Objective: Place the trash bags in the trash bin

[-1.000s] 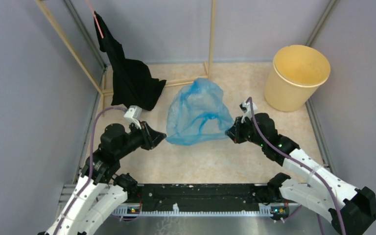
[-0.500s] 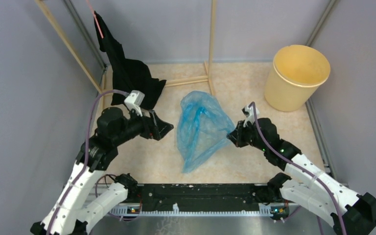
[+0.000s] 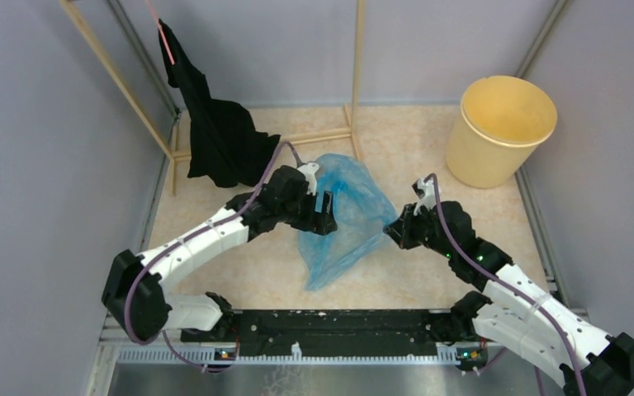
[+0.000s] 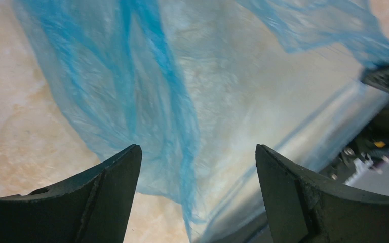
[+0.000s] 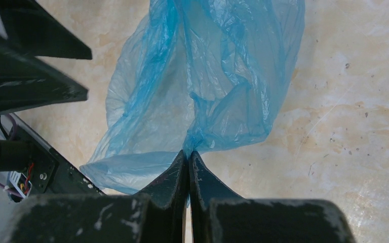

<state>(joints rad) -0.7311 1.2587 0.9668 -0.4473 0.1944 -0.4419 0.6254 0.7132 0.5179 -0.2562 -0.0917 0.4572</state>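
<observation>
Fingers of my right gripper (image 5: 188,161) are pressed together on a fold of the light-blue trash bag (image 5: 218,76). My left gripper (image 4: 197,169) has its fingers spread wide over the bag's film. The bag sits crumpled on the beige table (image 3: 239,272) between both grippers. The yellow trash bin (image 3: 499,128) stands well apart, at the far right corner.

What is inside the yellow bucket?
Only bare yellow shows inside the trash bin; nothing is in it. Its near inner wall is hidden behind the rim. The trash bag is outside, pinched by the right end effector.
</observation>
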